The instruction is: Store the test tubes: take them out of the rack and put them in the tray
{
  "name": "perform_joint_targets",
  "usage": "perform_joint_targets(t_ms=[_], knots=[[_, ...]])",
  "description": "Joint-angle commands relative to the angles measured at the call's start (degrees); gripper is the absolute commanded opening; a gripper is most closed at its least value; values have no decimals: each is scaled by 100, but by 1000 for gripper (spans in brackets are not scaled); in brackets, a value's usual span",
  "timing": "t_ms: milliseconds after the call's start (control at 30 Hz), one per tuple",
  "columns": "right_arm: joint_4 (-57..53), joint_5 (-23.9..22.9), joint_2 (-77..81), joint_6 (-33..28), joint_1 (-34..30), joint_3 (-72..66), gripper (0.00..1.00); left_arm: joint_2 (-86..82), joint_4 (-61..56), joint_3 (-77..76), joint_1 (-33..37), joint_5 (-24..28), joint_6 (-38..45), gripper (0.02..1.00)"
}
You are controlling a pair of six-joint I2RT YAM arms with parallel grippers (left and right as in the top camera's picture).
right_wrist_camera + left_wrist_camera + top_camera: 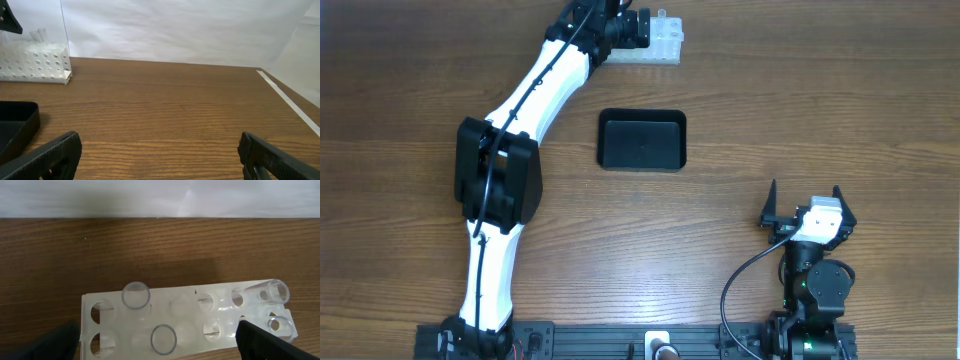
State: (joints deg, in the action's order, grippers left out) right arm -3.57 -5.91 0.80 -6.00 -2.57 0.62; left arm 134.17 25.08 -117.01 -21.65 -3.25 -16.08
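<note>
Currently left gripper [160, 341] hovers over the clear rack [185, 305] at the far edge, fingers spread. Test tubes [135, 295] stand in the rack. Black tray [642, 140] mid-table, apart from it. Right gripper [805, 208] near right, spread wide.

**A:** Left arm [535, 95] stretched long here, up from the bottom left of the frame. The elbow is bent at mid-left and the forearm slants to the top centre.

**B:** And the left gripper [157, 330] sits right at the top edge, tilted downward, fingers [262, 341] spread wide.

**A:** Over to the lower right now: right arm [815, 275] folded tight above its own base.

**B:** Right gripper [806, 203] held low, jaws wide apart, dark fingertips at both bottom corners of its wrist view.
</note>
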Motion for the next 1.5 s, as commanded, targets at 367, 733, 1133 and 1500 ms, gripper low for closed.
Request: perform_joint_targets(t_ms=[367,733,1133,1500], knots=[[-24,33,-42,13,31,-31,991,175,-44,-131,-74,-94,409,950],[-24,33,-42,13,31,-31,993,175,-39,-131,-74,-138,382,581],[-24,33,-42,13,31,-31,991,175,-39,-131,-70,-140,363,259],[-24,33,-42,13,31,-31,993,175,50,-131,-68,-157,363,176]])
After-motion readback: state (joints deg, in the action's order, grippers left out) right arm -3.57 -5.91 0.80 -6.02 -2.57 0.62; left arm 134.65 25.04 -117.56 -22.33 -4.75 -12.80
